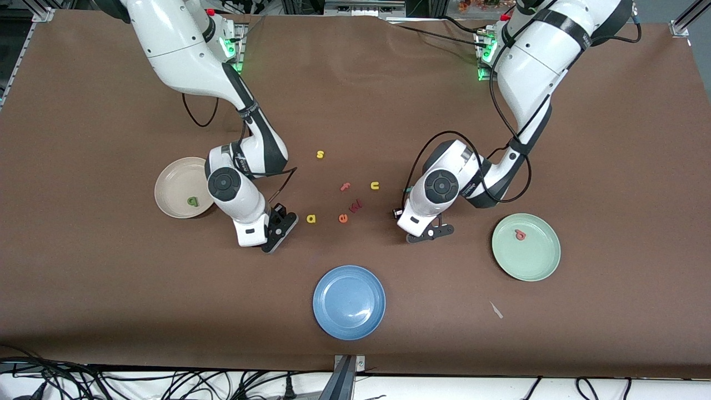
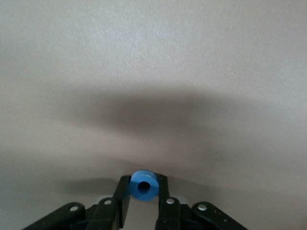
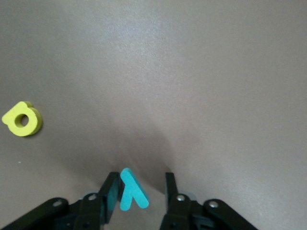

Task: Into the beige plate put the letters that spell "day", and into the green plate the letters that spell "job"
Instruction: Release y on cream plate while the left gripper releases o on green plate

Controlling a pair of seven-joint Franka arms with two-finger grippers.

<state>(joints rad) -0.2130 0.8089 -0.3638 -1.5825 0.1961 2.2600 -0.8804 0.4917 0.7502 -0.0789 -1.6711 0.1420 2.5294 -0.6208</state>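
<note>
I count two of six done: green d [image 1: 193, 201] at 4 o'clock in the beige plate [image 1: 173, 182], salmon b [image 1: 520, 235] at 11 o'clock in the green plate [image 1: 534, 262]; down at the surface the left gripper [image 1: 429, 234] has its jaws clamped on the blue o [image 2: 144, 185], the right gripper [image 1: 278, 226] has its jaws apart around the teal y [image 3: 130, 190], and the yellow a [image 1: 311, 219] waits.

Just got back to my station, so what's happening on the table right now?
The left gripper is down at the table, its fingers on the blue o. The right gripper straddles the teal y, with a gap on one side. The green d lies in the beige plate, the salmon-red b in the green plate.
</note>
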